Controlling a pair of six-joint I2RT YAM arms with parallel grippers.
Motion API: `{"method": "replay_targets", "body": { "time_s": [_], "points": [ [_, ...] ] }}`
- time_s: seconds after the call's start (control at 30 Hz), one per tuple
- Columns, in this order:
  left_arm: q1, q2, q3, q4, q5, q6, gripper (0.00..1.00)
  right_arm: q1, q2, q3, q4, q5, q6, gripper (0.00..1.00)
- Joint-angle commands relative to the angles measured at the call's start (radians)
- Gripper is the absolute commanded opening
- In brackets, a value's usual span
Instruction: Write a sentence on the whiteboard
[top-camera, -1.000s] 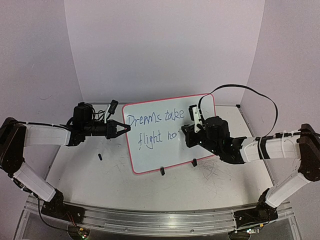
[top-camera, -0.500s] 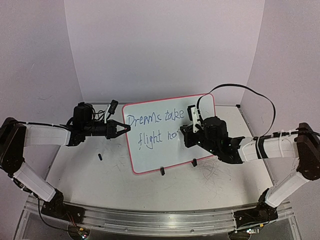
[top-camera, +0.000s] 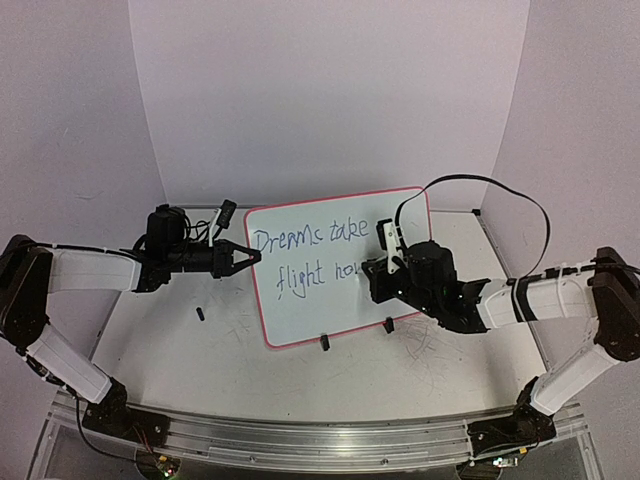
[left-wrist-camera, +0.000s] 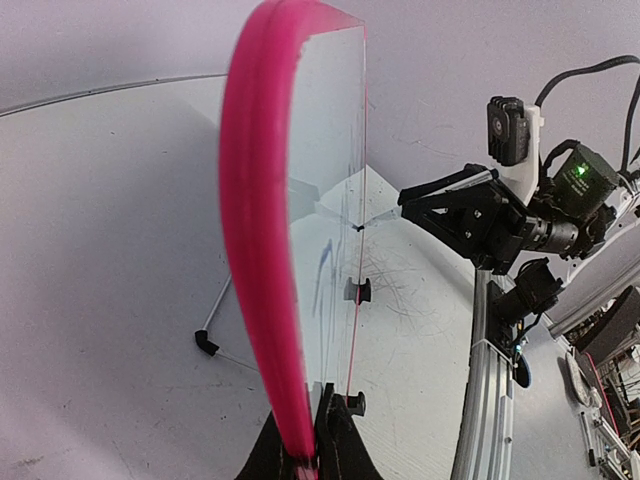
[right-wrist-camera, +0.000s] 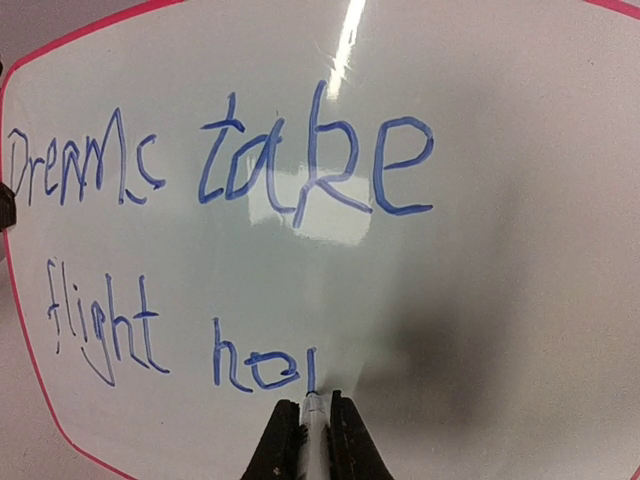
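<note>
Holding a marker (right-wrist-camera: 313, 425) between narrow fingers, my right gripper (top-camera: 370, 272) presses the tip against the whiteboard (top-camera: 320, 310). In the right wrist view the tip touches the white surface at the bottom middle of the frame, just after the last blue stroke of the second line. The blue writing (right-wrist-camera: 300, 165) says "Dreams take" in the upper line. Below it stands "flight" and then some letters that I cannot read with certainty.

The whiteboard stands in the centre of the top view, leaning back a little, on two small black feet (top-camera: 325, 342) that rest on the table (top-camera: 250, 370). My left gripper (left-wrist-camera: 308, 445) is closed on the pink rim (left-wrist-camera: 250, 250) at the left edge of the board. In the left wrist view this rim rises from between my fingers at the bottom of the frame. A small black piece (top-camera: 200, 314) lies on the table to the lower left of the board, apart from it.
</note>
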Motion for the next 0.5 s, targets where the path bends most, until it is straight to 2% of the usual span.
{"method": "replay_targets", "body": {
  "time_s": [0.0,0.47],
  "points": [
    [-0.012,0.015,0.024,-0.038,-0.097,0.084,0.00,-0.002,-0.017,-0.007,-0.011,0.009,0.017,0.00],
    [-0.012,0.017,0.024,-0.038,-0.095,0.084,0.00,-0.005,-0.013,0.076,0.007,0.084,-0.027,0.00]
  ]
}}
